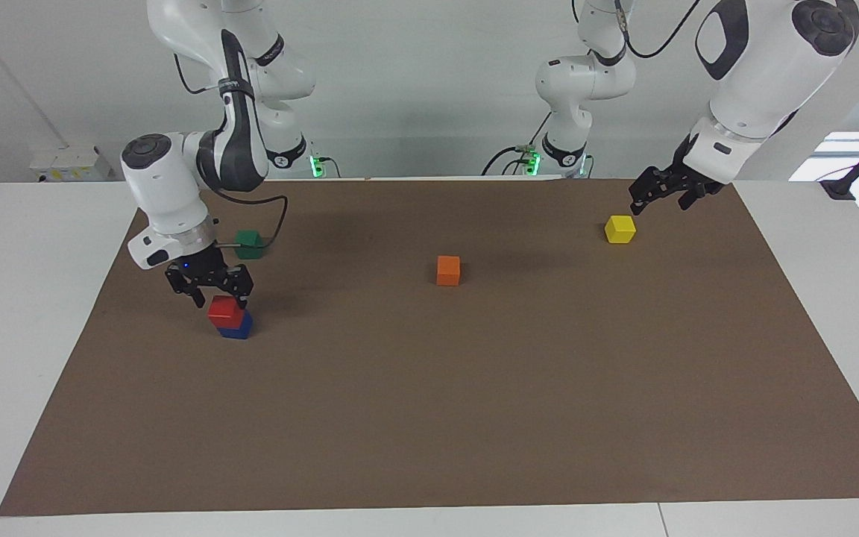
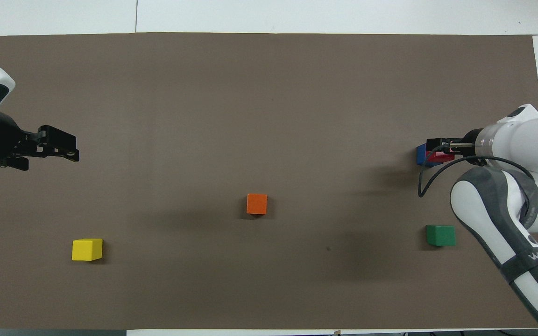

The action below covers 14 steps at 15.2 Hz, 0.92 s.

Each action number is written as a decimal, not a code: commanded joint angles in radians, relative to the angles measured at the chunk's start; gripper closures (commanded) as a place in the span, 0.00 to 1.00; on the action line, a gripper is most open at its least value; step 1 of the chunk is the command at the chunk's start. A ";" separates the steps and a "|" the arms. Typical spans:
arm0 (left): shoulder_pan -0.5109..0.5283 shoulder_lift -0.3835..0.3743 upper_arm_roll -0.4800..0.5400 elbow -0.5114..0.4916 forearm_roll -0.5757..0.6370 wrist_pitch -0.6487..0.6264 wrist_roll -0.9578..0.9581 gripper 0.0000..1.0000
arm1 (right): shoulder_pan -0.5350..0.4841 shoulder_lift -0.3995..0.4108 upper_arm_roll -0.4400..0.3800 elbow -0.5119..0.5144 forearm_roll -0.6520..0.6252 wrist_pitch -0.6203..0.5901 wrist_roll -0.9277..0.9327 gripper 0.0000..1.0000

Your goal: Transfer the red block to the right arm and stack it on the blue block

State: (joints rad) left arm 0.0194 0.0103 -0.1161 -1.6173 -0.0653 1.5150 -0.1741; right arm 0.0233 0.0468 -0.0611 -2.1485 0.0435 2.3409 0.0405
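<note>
A: Where does the red block point(image 1: 221, 311) sit?

B: On the blue block point(image 1: 236, 327), toward the right arm's end of the brown mat point(image 1: 429, 418). The right gripper point(image 1: 218, 297) hangs just above it with its fingers spread, one fingertip at the block's top edge; whether it touches cannot be told.

A: What is hidden?

B: In the overhead view the right arm point(image 2: 507, 205) covers most of the stack; only slivers of blue and red show.

A: And the open room?

B: The mat's middle holds only the orange cube point(image 1: 448, 270). The green cube point(image 1: 249, 244) lies nearer the robots than the stack. The left gripper point(image 1: 657, 195) waits, raised beside the yellow cube point(image 1: 620, 229), fully open.
</note>
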 commanded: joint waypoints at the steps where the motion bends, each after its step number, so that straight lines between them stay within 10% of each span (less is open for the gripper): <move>1: -0.012 -0.010 0.010 -0.003 -0.010 0.004 -0.005 0.00 | -0.002 -0.002 0.009 0.125 -0.014 -0.186 0.036 0.06; 14: 0.002 -0.024 0.007 -0.012 -0.010 -0.001 -0.005 0.00 | -0.002 -0.060 0.029 0.490 -0.024 -0.695 0.010 0.01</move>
State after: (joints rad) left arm 0.0201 0.0025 -0.1110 -1.6173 -0.0653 1.5148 -0.1741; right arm 0.0242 0.0145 -0.0374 -1.6674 0.0435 1.6829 0.0474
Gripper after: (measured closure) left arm 0.000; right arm 0.000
